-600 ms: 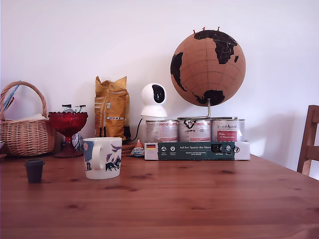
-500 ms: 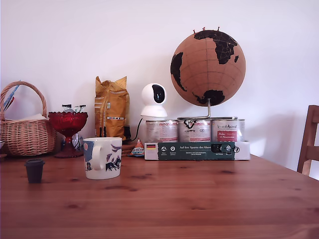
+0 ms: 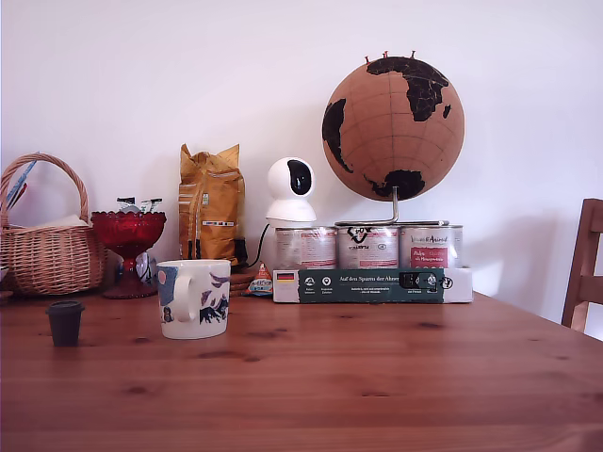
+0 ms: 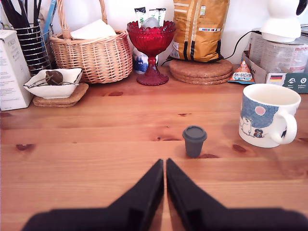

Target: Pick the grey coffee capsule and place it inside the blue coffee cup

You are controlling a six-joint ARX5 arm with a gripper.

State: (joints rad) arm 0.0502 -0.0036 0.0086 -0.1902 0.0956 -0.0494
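Grey and tiny, the coffee capsule (image 4: 194, 140) stands upright on the wooden table (image 4: 96, 144), rim up, well apart from the illustrated mug (image 4: 267, 115). Nearer the wrist camera, the gripper (image 4: 165, 166) has its black jaws pressed together, holding nothing. That capsule looks light, stiff and easily toppled; its tapered sides below the rim seem the best hold.

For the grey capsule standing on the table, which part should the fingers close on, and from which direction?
Grip the grey coffee capsule across its tapered body just under the wider rim, coming from above or from the gripper side. It stands upright with bare table all round, and the rim would likely stop it slipping down.
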